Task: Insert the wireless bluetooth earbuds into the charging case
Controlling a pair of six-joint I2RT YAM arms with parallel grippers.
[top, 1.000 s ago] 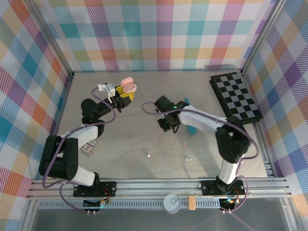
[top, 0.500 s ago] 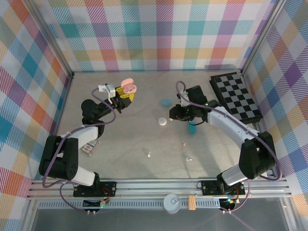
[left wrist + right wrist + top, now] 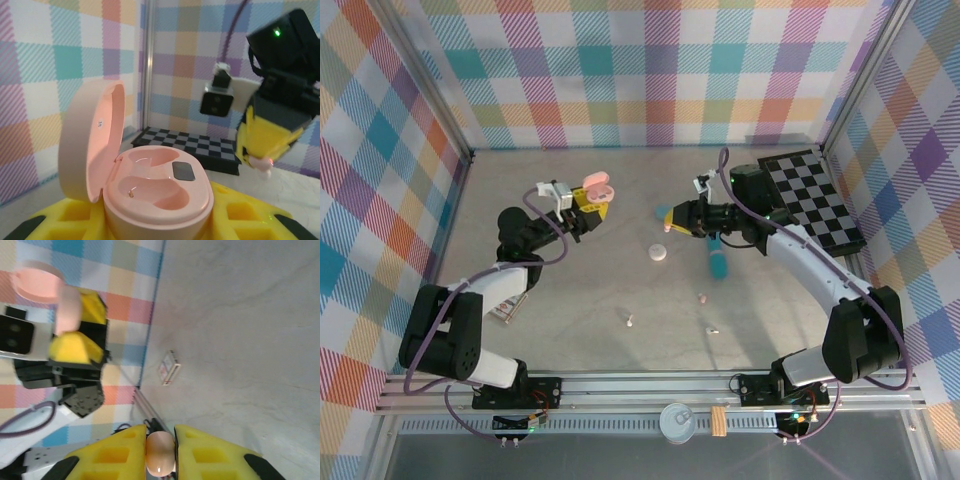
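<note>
Earbuds first: the pale pink earbud (image 3: 160,456) you carry shows just above the bottom edge of the right wrist view, and you get its rounded top and no stem. Your right gripper (image 3: 670,223) is clamped on it, a yellow finger pressed to either side, raised above the table (image 3: 570,300). In the left wrist view it is only a blurred pink nub under that gripper's tips.

Nearer the bases lie a loose pinkish earbud (image 3: 702,297), a left whitish earbud (image 3: 630,320) and a right whitish earbud (image 3: 712,329). All three are too small for you to read how their stems lie.

The light blue case (image 3: 665,212) is partly covered by your right gripper, so you cannot tell whether it is open. The teal stick (image 3: 718,262) runs under the right arm at its far end. A white round case (image 3: 659,253) sits on the table just in front of the right gripper. A checkerboard (image 3: 812,200) lies at the far right, and a small box (image 3: 506,306) lies beside the left arm.

Your left gripper (image 3: 592,200) is closed on the base of the pink charging case (image 3: 160,195), held up just left of the middle of the table, well apart from the right gripper. Its lid (image 3: 92,140) stands open and upright. Both hollows are bare, with a dark rectangle beside them.
</note>
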